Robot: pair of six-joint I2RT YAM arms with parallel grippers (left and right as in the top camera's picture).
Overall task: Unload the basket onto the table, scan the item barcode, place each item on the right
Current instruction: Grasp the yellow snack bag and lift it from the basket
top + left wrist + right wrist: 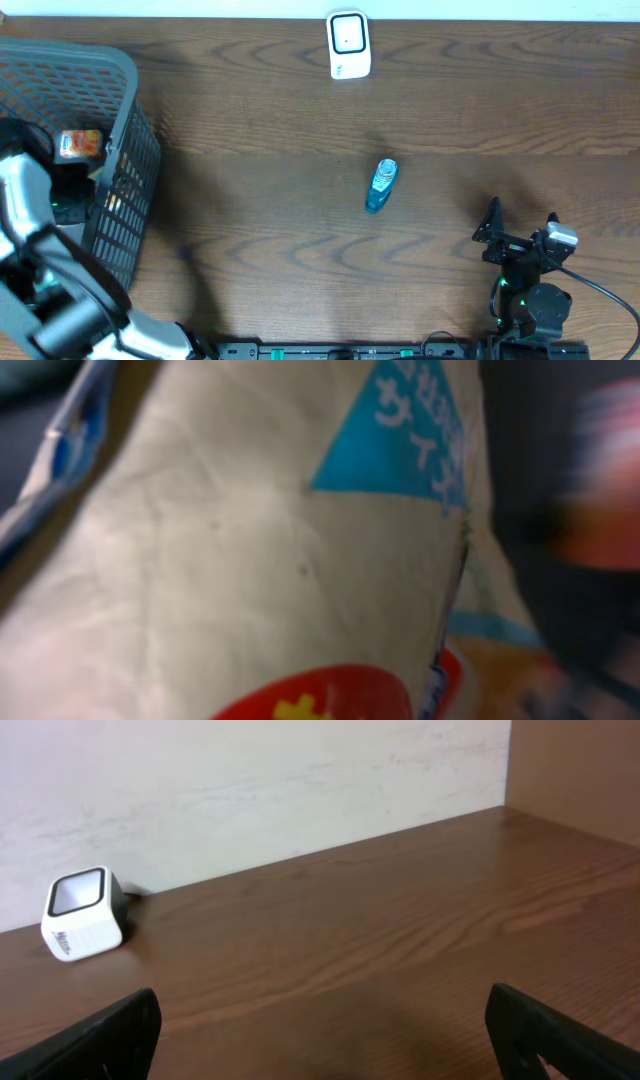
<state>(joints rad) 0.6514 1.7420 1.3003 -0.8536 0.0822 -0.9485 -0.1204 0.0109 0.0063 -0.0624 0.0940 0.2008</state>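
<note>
Dark wood table (pixel 260 250) runs up to a pale wall (pixel 250 780), and the white scanner (pixel 349 45) stands at its far edge, window up. A blue bottle (pixel 381 185) lies on its side on the near side of the scanner, a little to its right and well apart from it.

Far to the scanner's left sits a grey mesh basket (pixel 135 150). The left arm (pixel 25 195) reaches into it, beside an orange pack (pixel 80 145). The left gripper (pixel 75 182) is down inside the basket and clenched. Its fingers show in no view, so I cannot tell whether they hold anything. Its wrist camera is filled by a blurred white pack (pixel 250 560) with a blue triangle and a red patch, pressed very close to the lens.

The right gripper (pixel 522 217) hovers near the table's front edge, right of the scanner and well apart from it. It points toward the wall, jaws spread wide, grasping nothing.
</note>
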